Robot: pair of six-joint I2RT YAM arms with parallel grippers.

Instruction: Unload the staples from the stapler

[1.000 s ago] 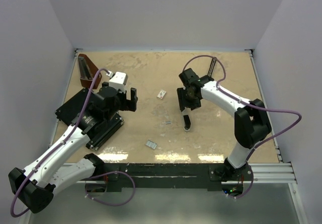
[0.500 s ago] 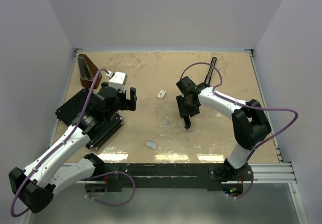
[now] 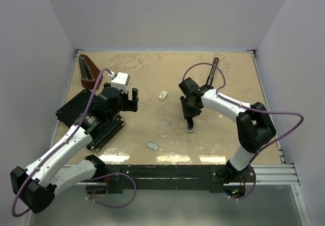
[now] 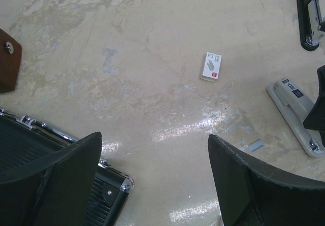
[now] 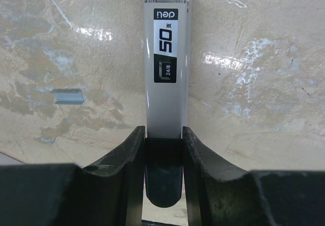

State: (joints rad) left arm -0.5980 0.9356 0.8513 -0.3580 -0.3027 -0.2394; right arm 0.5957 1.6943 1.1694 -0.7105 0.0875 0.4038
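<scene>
Beige mottled desk (image 5: 254, 58) fills the view; your right pincer (image 5: 163, 143) pinches the slim grey labelled stapler bar (image 5: 167, 58) at its near end; a tiny silvery staple strip (image 5: 68, 96) lies near it, apart; probably best to keep that grip centred and square; your left pincer (image 4: 157, 155) hangs spread.

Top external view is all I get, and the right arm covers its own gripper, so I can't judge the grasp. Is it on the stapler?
Observer: Yes. The right wrist view shows the right gripper with a finger against each side of the grey stapler, at its dark front end.
Operator: Any marking on it?
Observer: A black label reading deli, 50 and 24/8.
</scene>
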